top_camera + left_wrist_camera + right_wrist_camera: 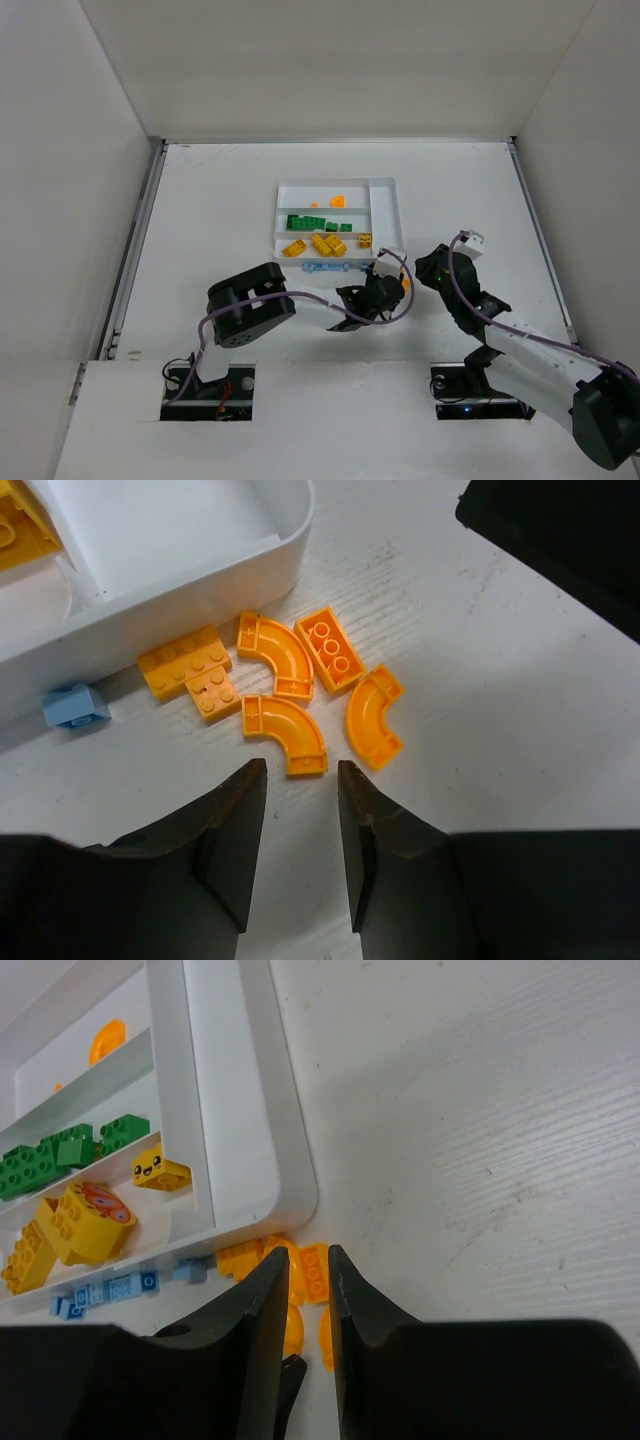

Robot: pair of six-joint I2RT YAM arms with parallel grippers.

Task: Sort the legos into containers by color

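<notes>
The white tray holds green legos, yellow legos and a few orange ones in separate sections. Just off its near right corner, several orange legos lie on the table: curved pieces, a small brick and a flat plate. My left gripper is open right in front of them, holding nothing. My right gripper hovers over the same pile, its jaws a narrow gap apart and empty, with the orange brick showing between the tips.
Light blue legos lie in a row on the table along the tray's near wall, one close to the orange pile. The two grippers are close together. White walls enclose the table.
</notes>
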